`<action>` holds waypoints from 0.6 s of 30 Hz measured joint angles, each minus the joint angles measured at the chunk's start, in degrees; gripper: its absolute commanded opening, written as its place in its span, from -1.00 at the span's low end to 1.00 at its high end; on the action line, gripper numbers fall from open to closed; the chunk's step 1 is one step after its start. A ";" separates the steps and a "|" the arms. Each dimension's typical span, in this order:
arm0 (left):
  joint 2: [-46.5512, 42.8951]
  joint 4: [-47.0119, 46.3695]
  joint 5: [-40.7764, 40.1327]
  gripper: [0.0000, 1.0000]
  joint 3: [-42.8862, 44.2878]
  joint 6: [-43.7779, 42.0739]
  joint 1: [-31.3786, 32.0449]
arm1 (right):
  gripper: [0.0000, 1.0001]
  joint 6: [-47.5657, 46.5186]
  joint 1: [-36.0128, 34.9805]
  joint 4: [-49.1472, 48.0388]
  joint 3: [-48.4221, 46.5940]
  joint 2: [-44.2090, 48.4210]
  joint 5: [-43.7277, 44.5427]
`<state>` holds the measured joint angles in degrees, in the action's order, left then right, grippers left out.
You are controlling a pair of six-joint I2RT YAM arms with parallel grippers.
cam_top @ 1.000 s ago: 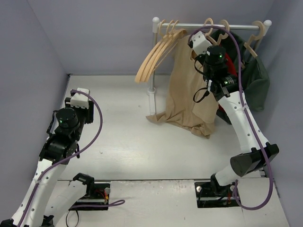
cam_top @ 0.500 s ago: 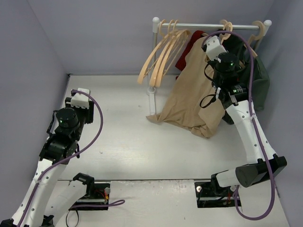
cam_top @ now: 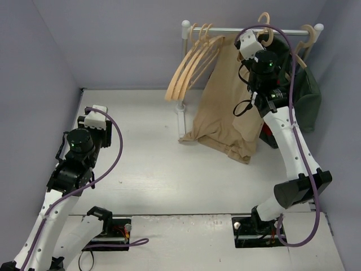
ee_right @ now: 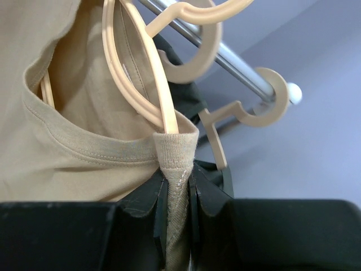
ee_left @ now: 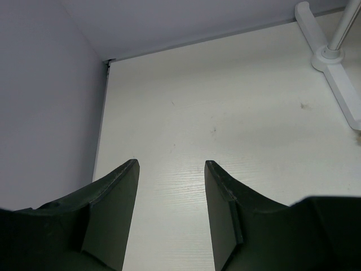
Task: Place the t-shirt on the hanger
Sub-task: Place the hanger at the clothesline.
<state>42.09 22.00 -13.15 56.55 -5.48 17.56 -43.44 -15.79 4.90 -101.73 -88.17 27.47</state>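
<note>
Half a second back the t-shirt (cam_top: 223, 107) lay spread on a slant with a dark red garment showing beside it; now the right gripper (cam_top: 248, 46) sits further toward the upper left of the top view, nearer the rail (cam_top: 225, 30), and the shirt hangs straighter, covering the red. Its long axis runs from the collar at upper centre down to the hem, which bunches on the counter (cam_top: 146, 152) at mid-frame. In the right wrist view the gripper (ee_right: 176, 180) is clamped on a fold of the ribbed tan collar, where the hanger (ee_right: 152, 84), pale smooth wood with thin curved arms, slips into the soft cloth. The left gripper (ee_left: 170, 165) hangs with its jaws apart over the white counter at lower left
</note>
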 measured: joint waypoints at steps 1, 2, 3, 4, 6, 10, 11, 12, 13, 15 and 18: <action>0.00 0.01 -0.01 -0.10 0.00 -0.03 0.00 | -1.00 0.01 0.00 -0.09 -0.36 -0.59 -0.45; 0.00 0.01 -0.02 -0.10 -0.01 -0.05 0.00 | -1.00 0.02 0.00 -0.21 -0.59 -1.16 -0.97; -0.01 0.00 -0.02 -0.10 -0.02 -0.08 0.00 | -1.00 0.03 0.00 -0.36 -0.73 -1.68 -1.52; -0.04 0.02 -0.02 -0.10 -0.02 -0.08 0.00 | -1.00 0.08 0.00 -0.44 -0.75 -2.12 -2.00; -0.11 0.01 -0.01 -0.10 -0.04 -0.10 0.00 | -1.00 0.09 0.00 -0.62 -0.79 -2.98 -3.15; -0.33 0.02 0.03 -0.10 -0.04 -0.10 0.00 | -1.00 0.37 0.00 -0.87 -0.84 -4.62 -5.59; -0.40 0.02 0.03 -0.10 -0.04 -0.10 0.00 | -1.00 0.48 0.00 -0.83 -0.84 -4.91 -6.24; -0.50 0.02 0.03 -0.10 -0.04 -0.10 0.00 | -1.00 0.57 0.00 -0.83 -0.84 -5.16 -6.91; -0.59 0.02 0.03 -0.10 -0.04 -0.10 0.00 | -1.00 0.69 0.00 -0.81 -0.84 -5.31 -7.37; -0.77 0.00 0.03 -0.10 -0.04 -0.10 0.00 | -1.00 0.92 0.00 -0.82 -0.82 -5.38 -8.21; -0.92 0.00 0.03 -0.10 -0.04 -0.10 0.00 | -1.00 1.18 0.00 -1.17 -0.69 -5.36 -9.14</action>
<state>41.17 22.00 -13.13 56.51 -5.58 17.56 -42.26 -15.79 3.73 -102.41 -93.54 18.33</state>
